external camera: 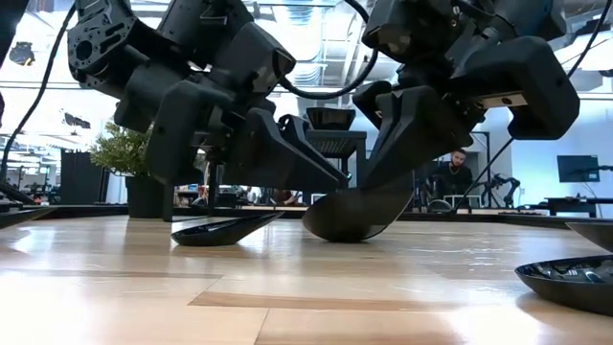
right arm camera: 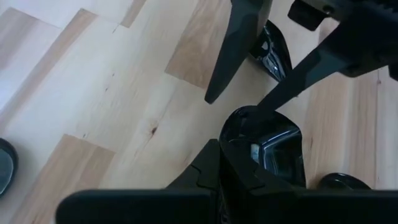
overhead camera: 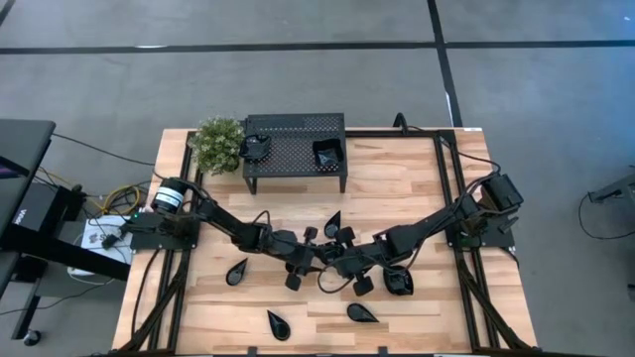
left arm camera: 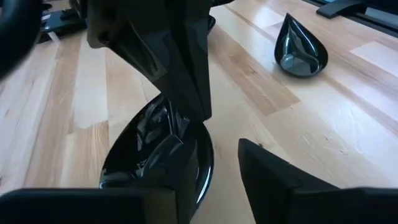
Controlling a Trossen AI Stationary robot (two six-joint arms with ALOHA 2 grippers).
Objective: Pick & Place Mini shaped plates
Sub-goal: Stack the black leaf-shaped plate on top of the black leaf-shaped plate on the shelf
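Observation:
Both grippers meet at the table's middle over one glossy black mini plate [external camera: 350, 218]. My right gripper [external camera: 402, 182] [right arm camera: 249, 168] is shut on that plate, which stands tilted. My left gripper [external camera: 335, 182] [left arm camera: 217, 162] is open and faces it from the left, with its fingers at the plate's left rim. Other mini plates lie flat on the wood around them: teardrop ones [overhead camera: 236, 271] [overhead camera: 279, 323] [overhead camera: 363, 312] [overhead camera: 332, 223] and a squarish one [overhead camera: 399, 281]. Two more sit on the black rack [overhead camera: 256, 147] [overhead camera: 326, 152]. My left gripper has one fingertip [right arm camera: 260, 109] at the plate's rim; whether it touches, I cannot tell. My right gripper pinches the plate by its raised right rim [external camera: 395, 192], coming slanting down from the table's right. The plate is tilted, with its lower edge [external camera: 335, 238] on the table.
The perforated black rack [overhead camera: 295, 167] stands at the far edge, with the green potted plant [overhead camera: 216, 144] to its left. Black frame rails run along the table's left and right sides. Bare wood shows between the scattered plates near the front edge.

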